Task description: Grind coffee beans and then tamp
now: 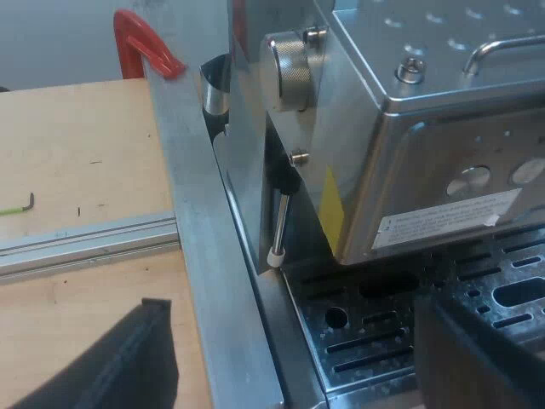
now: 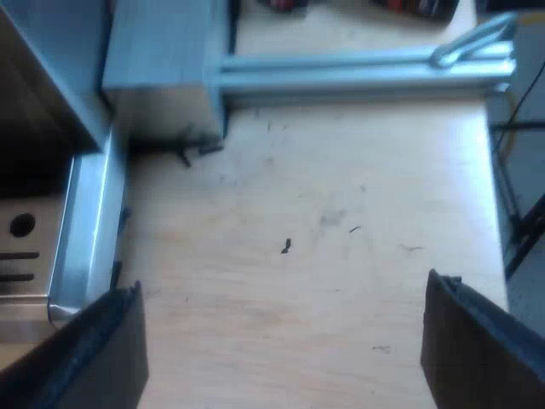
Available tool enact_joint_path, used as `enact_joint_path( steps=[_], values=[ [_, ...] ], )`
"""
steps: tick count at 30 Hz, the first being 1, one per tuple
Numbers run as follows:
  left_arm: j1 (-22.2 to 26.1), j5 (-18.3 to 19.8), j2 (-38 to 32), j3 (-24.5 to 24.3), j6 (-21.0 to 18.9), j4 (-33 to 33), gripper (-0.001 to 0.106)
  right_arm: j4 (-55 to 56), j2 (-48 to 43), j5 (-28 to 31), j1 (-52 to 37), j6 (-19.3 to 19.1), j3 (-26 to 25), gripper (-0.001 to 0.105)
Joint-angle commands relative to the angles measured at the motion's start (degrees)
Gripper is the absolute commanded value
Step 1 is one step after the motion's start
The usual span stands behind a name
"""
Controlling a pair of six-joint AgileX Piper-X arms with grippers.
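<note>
the espresso machine [image 1: 426,170] stands just beside a metal rail [image 1: 197,221] on the table [image 1: 77,145], a hex key [image 1: 17,206] lying beyond the rail.

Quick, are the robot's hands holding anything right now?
Left hand: open, holding nothing, by the espresso machine.
Right hand: open, holding nothing, over the table.

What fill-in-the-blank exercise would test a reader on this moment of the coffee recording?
1. The left tool has its fingers ____ near the espresso machine's drip tray.
2. The table under the right tool is made of ____.
3. The hook-shaped piece beside the metal rail is coloured ____.
Missing words: open; wood; red.
</note>
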Motion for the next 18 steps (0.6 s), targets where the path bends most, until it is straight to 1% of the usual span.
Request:
enact_joint_path(
  steps=[1, 2, 3, 5, 7, 9, 10, 12, 13, 15, 18],
  values=[
    [-0.79, -2.33, -1.04, -0.39, -0.03, -0.16, 0.063, 1.23, -3.97, -0.71, 0.10, -2.38, -0.14, 0.069],
    [-1.25, -5.19, -2.09, -0.39, -0.03, -0.16, 0.063, 1.66, -5.86, -0.90, 0.11, -3.30, -0.14, 0.069],
    [-1.78, -7.80, -3.41, -0.39, 0.19, 0.00, 0.063, 1.87, -7.50, -0.89, 0.10, -3.44, -0.14, 0.069],
    [-2.43, -9.67, -5.78, -0.39, 0.82, 0.26, 0.063, 2.09, -10.06, -0.89, 0.10, -4.04, -0.14, 0.069],
    [-2.68, -10.65, -8.55, -0.39, 1.55, 0.45, 0.063, 2.25, -13.08, -0.89, 0.10, -4.04, -0.14, 0.069],
    [-2.65, -12.58, -12.16, -0.39, 1.54, 1.24, 0.063, 2.47, -16.92, -1.17, 0.10, -4.04, -0.14, 0.069],
    [-2.65, -12.88, -12.78, -0.39, 1.54, 1.51, 0.063, 2.52, -17.57, -1.17, 0.10, -4.04, -0.14, 0.069],
    [-2.65, -13.74, -16.60, -0.39, 1.54, 3.54, 0.063, 2.63, -21.44, -1.17, 0.10, -3.48, 0.13, 0.069],
    [-2.65, -13.76, -17.57, -0.39, 1.54, 4.20, 0.063, 2.63, -22.01, -1.17, 0.10, -3.44, 0.24, 0.069],
    [-2.65, -14.27, -20.77, -0.39, 1.91, 6.57, 0.063, 2.63, -25.17, -1.17, 0.10, -3.10, 1.09, 0.069],
    [-2.65, -16.64, -25.01, -0.39, 2.01, 8.90, 0.063, 2.63, -29.60, -1.17, 0.10, -3.08, 3.17, 0.069]
  ],
)
